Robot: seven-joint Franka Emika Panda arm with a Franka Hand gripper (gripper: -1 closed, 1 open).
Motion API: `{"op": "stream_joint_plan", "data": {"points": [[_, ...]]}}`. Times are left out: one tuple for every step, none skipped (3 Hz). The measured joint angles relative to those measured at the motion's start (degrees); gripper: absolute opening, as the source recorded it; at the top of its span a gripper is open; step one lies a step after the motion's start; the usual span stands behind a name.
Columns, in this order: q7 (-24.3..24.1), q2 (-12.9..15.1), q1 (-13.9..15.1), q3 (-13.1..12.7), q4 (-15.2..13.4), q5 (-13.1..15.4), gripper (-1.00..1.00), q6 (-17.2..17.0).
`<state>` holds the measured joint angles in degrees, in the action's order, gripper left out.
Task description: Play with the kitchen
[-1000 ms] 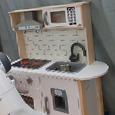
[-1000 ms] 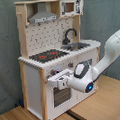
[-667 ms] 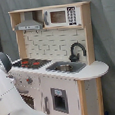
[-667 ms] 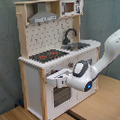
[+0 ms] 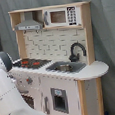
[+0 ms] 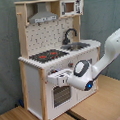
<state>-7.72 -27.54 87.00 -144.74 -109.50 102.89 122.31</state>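
The kitchen is a tall toy of light wood and white, seen in both exterior views, also. It has a black-red stovetop, a black faucet over the sink, a grey hood and a small microwave. In the second exterior view my gripper is at the front panel just above the windowed oven door. In the first exterior view my white arm covers the lower left front and hides the gripper.
The kitchen stands on a wooden surface with a seam running across it. A grey curtain hangs behind. My arm reaches in from the second exterior view's right, across the kitchen's front.
The arm has shifted only slightly. The gripper stays at the kitchen's front panel above the oven door.
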Motion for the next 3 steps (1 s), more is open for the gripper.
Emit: {"op": "stream_joint_plan", "data": {"points": [[-5.8,0.1,0.0,0.0,0.0,0.0,-1.0,0.2],[-12.0,0.2,0.0,0.1,0.0,-0.1,-1.0,0.6],[-19.7,0.3,0.1,0.1,0.0,-0.1,-1.0,1.0]]}}
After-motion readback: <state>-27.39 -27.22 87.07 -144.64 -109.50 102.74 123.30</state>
